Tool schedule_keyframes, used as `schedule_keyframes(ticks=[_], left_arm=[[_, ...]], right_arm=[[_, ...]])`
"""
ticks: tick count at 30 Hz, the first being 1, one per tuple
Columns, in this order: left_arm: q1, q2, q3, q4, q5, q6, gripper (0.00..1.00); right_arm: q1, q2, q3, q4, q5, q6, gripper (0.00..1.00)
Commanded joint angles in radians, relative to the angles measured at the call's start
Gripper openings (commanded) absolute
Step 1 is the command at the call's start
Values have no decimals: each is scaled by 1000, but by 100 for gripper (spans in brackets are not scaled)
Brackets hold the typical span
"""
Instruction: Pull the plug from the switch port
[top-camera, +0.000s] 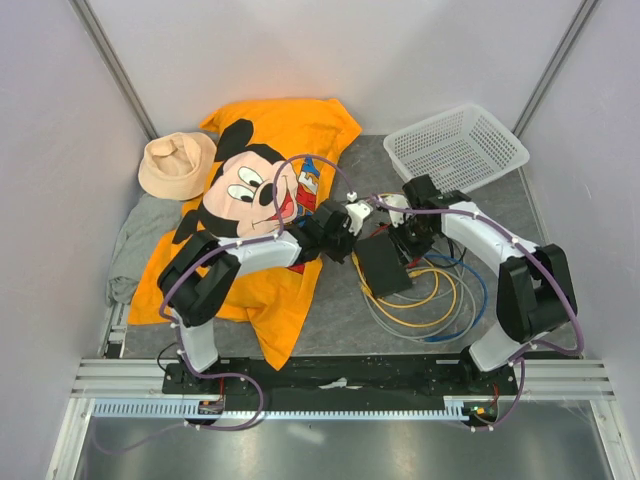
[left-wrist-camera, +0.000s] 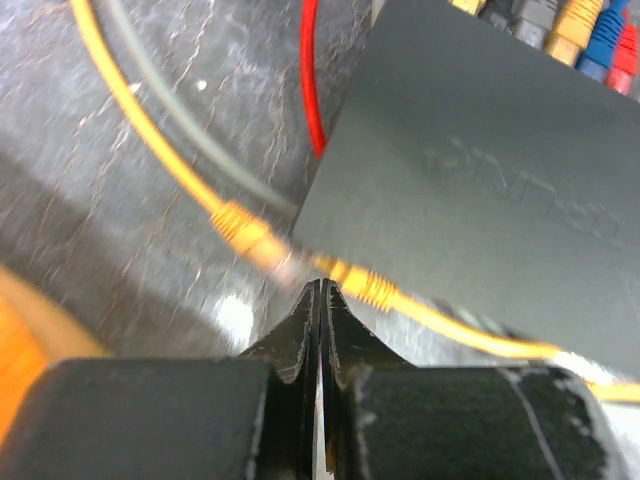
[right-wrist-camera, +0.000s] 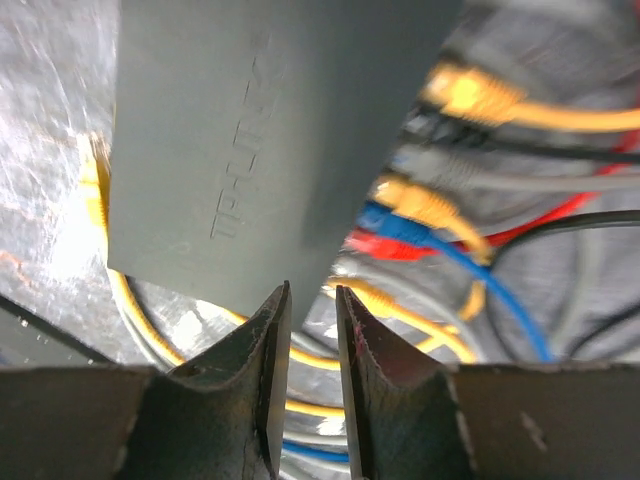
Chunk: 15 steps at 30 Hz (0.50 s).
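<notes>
The switch (top-camera: 383, 263) is a flat black box on the grey mat, with coloured cables coiled to its right. In the left wrist view the switch (left-wrist-camera: 480, 170) fills the right side, with grey, yellow (left-wrist-camera: 575, 25), blue and red plugs in its far edge. My left gripper (left-wrist-camera: 322, 287) is shut, its tips just short of a loose yellow plug (left-wrist-camera: 250, 235) and yellow cable lying by the box's edge. My right gripper (right-wrist-camera: 313, 290) is open by a narrow gap and empty, just off a corner of the switch (right-wrist-camera: 270, 130). Yellow (right-wrist-camera: 420, 200), blue and red plugs sit to its right.
A white mesh basket (top-camera: 455, 145) stands at the back right. An orange Mickey Mouse shirt (top-camera: 270, 180), a beige hat (top-camera: 175, 165) and a grey cloth (top-camera: 135, 240) lie to the left. Loose yellow, blue and grey cable loops (top-camera: 435, 300) lie near the switch.
</notes>
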Motion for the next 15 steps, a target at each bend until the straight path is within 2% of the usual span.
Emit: schedule_keyframes(ticks=[1, 5, 9, 15], left_arm=[[30, -160, 24, -85, 68, 8, 2], [40, -203, 1, -128, 96, -64, 2], [48, -229, -42, -131, 198, -119, 1], [47, -191, -146, -41, 290, -249, 2]], right_arm=[[-13, -97, 87, 14, 46, -40, 33], [-14, -70, 82, 206, 95, 0, 30], [-14, 76, 149, 260, 151, 46, 24], [-13, 245, 232, 343, 188, 51, 21]])
